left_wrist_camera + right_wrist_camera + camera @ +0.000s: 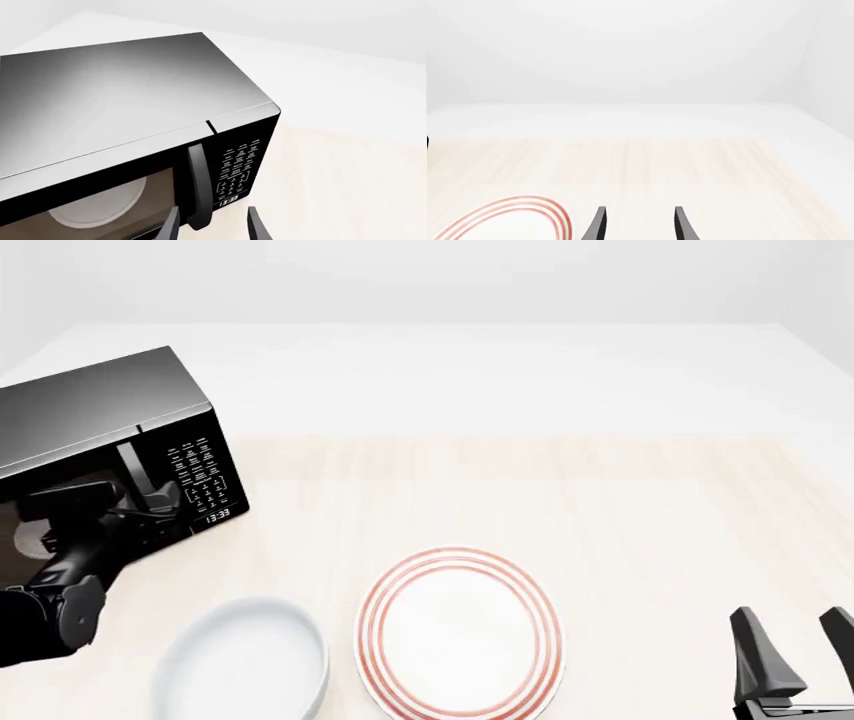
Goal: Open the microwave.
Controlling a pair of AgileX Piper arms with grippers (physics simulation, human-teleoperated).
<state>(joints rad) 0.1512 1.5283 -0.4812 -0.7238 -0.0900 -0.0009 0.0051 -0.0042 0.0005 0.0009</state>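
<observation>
Spread fingers of the left gripper straddle the handle of the microwave — door shut; right gripper spread, well apart.

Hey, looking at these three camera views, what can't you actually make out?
- Microwave: its left part is cut off by the front view's edge.
- Left gripper: in the front view the arm covers its fingertips; whether they touch the handle is unclear.
- Keypad labels: too small to read.
- White bowl and striped plate: cropped at the front view's bottom edge.
</observation>
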